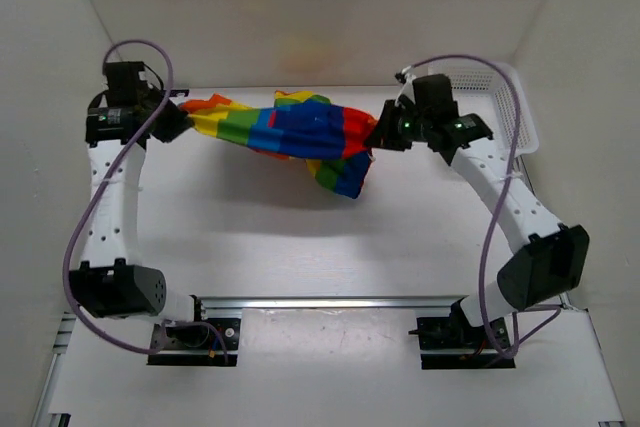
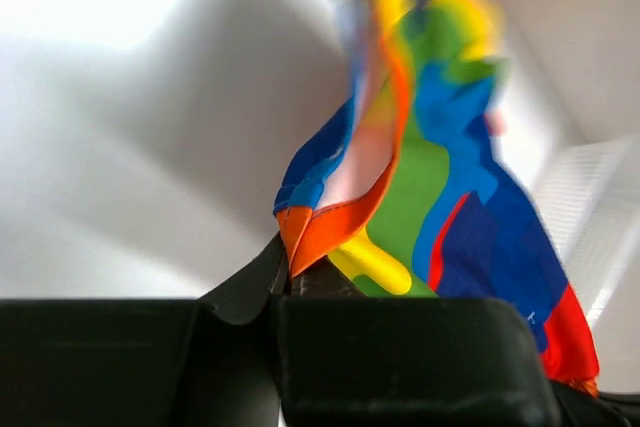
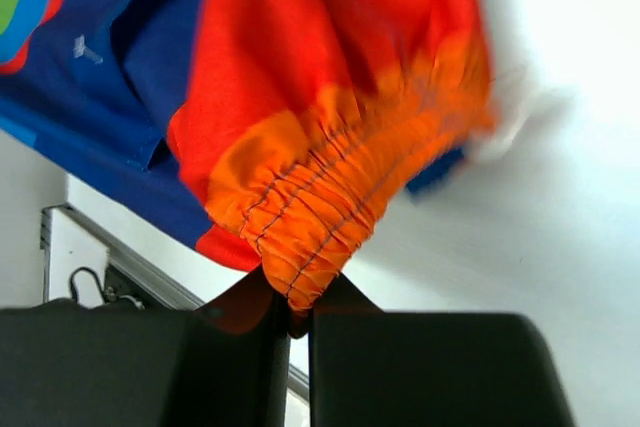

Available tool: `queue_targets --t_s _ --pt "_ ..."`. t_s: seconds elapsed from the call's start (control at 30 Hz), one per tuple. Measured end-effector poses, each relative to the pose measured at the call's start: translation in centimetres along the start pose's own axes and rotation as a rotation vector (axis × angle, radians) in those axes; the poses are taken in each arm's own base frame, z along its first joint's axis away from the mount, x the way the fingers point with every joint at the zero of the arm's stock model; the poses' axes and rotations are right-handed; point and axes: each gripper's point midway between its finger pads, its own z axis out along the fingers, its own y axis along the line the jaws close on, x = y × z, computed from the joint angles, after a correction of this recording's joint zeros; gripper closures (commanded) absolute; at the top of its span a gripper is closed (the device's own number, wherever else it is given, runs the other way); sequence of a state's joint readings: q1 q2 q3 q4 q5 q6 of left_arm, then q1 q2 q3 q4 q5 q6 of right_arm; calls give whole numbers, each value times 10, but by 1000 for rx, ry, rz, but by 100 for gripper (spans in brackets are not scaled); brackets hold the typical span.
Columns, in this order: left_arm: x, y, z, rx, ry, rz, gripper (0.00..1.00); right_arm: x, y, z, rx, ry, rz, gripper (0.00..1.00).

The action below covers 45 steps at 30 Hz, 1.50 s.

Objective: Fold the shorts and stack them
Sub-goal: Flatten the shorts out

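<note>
The rainbow-striped shorts (image 1: 290, 130) hang stretched in the air between my two grippers, above the far part of the table. My left gripper (image 1: 175, 117) is shut on an orange-edged corner of the shorts (image 2: 330, 227) at their left end. My right gripper (image 1: 383, 130) is shut on the gathered orange waistband (image 3: 310, 237) at their right end. The blue and red part of the cloth sags below the right gripper. Both wrist views are partly blurred.
A white mesh basket (image 1: 510, 107) stands at the far right, behind the right arm. White walls close in the table at the left, back and right. The metal rail (image 1: 320, 303) with the arm bases runs along the near edge.
</note>
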State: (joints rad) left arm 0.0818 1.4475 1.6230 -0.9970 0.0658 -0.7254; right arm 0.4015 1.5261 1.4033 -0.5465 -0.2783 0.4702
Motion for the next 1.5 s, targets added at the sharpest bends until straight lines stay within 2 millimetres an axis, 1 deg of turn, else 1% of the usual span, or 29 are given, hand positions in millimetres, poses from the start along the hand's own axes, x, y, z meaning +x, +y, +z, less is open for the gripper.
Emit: queue_targets --t_s 0.1,0.13,0.2,0.27,0.33,0.4,0.47,0.53,0.67,0.73,0.83,0.9,0.93,1.0,1.03,1.07,1.1,1.13,1.2,1.27,1.37,1.4,1.43,1.47,1.5 --pt "-29 -28 -53 101 -104 1 89 -35 37 -46 -61 -108 -92 100" --pt "-37 -37 -74 143 -144 3 89 -45 49 -64 -83 -146 -121 100" --pt "-49 -52 -120 228 -221 7 89 -56 71 -97 -130 -210 -169 100" --pt "-54 -62 -165 304 -290 11 89 -58 91 -131 -181 -256 -210 100" --pt "-55 -72 -212 384 -358 18 89 -52 105 -159 -224 -276 -235 100" --pt "-51 -78 -253 452 -407 27 89 -45 116 -185 -258 -295 -263 100" --pt "-47 -82 -290 514 -456 36 89 -38 128 -215 -293 -317 -294 100" --pt "-41 -84 -324 567 -500 46 89 -32 140 -246 -326 -353 -327 100" --pt "-27 -86 -377 670 -571 74 90 -20 159 -305 -371 -443 -387 100" --pt "-18 -85 -396 711 -591 87 90 -11 162 -324 -381 -468 -398 100" --pt "-9 -84 -413 751 -608 98 90 -2 163 -341 -388 -484 -394 100" --pt "-6 -84 -415 761 -606 103 90 -1 160 -339 -374 -478 -371 100" --pt "-6 -84 -410 755 -591 102 90 -1 157 -334 -359 -469 -357 100" --pt "-9 -87 -396 743 -560 102 90 -4 146 -313 -319 -432 -317 100" --pt "-12 -89 -383 727 -537 99 90 -6 139 -298 -296 -406 -294 100" --pt "-16 -90 -366 703 -505 94 90 -10 130 -279 -266 -375 -269 100" --pt "-20 -91 -344 669 -466 86 90 -13 121 -256 -235 -341 -242 100" --pt "-26 -92 -319 634 -424 77 90 -17 112 -232 -208 -303 -217 100" --pt "-40 -96 -263 554 -335 60 90 -25 92 -181 -145 -231 -168 100" --pt "-55 -98 -200 471 -247 44 90 -33 70 -127 -82 -165 -128 100" --pt "-69 -99 -99 352 -114 41 90 -42 34 -49 2 -86 -80 99" --pt "-70 -98 -64 313 -67 42 90 -43 22 -28 25 -63 -63 93" --pt "-71 -98 -33 285 -29 46 90 -46 8 -6 47 -45 -43 82" --pt "-71 -98 -3 259 2 51 90 -49 -5 13 66 -27 -23 68" --pt "-71 -97 25 227 17 58 90 -53 -20 33 96 -13 -7 59"
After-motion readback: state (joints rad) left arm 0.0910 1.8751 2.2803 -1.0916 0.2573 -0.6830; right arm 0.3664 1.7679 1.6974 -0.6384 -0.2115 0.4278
